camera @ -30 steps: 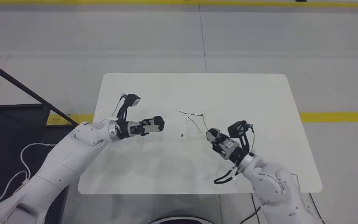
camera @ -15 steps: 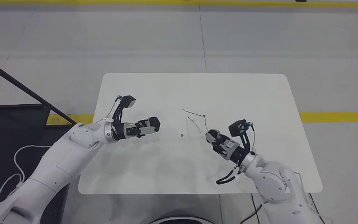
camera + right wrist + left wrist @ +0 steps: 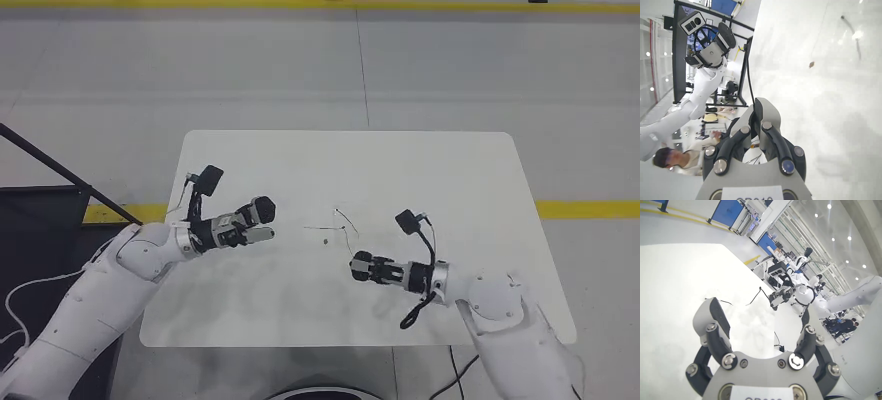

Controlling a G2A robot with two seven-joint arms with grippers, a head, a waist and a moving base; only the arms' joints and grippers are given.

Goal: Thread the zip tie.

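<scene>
Progress is nearly complete, as far as can be judged. The thin black plastic zip tie (image 3: 749, 75) forms no closed loop anywhere, but the threading itself is done, with a second tie through its head. The right gripper (image 3: 755, 106), at the lower middle of the right wrist view, has its jaws pinched together on one end of the tie. From the fingertips the tie runs toward the upper left of that frame. In the top view the tie lies near the centre of the white rounded table (image 3: 480, 180), just above that gripper. The left gripper (image 3: 762, 315), at the bottom of the left wrist view, has its jaws spread wide and holds nothing. It is well apart from the tie. Left to do, I judge: set down the threaded ties and let go.
</scene>
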